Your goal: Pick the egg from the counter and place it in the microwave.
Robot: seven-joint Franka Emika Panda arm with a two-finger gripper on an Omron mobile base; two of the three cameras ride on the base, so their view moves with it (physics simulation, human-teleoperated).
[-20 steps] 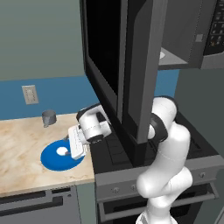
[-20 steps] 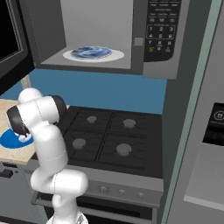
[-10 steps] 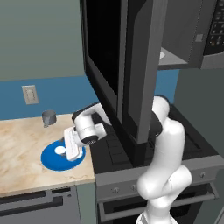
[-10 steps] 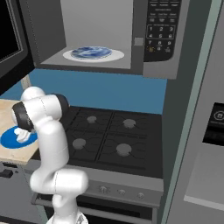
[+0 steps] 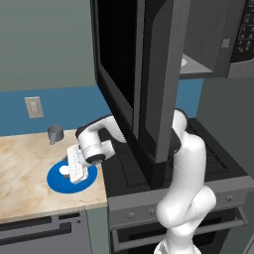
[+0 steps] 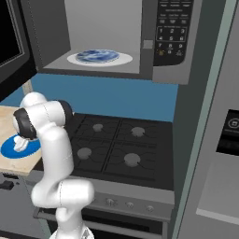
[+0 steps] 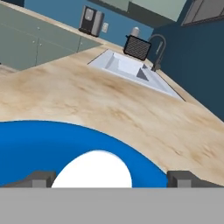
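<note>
Two fingertips [image 7: 40,178] of the gripper [image 5: 75,166] stand apart, one on either side of the egg [image 7: 92,169]. The egg lies on the blue plate [image 5: 55,179], which rests on the counter [image 5: 25,191]. The microwave [image 6: 172,42] stands open; inside it sits a blue-and-white patterned plate on the white turntable.

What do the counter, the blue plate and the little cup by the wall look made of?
Counter: beige veined pattern, looks like polished marble or stone. Blue plate: flat, uniform blue, likely glazed ceramic or plastic. Cup: plain dull grey, suggests metal, but too small to be sure.
</note>
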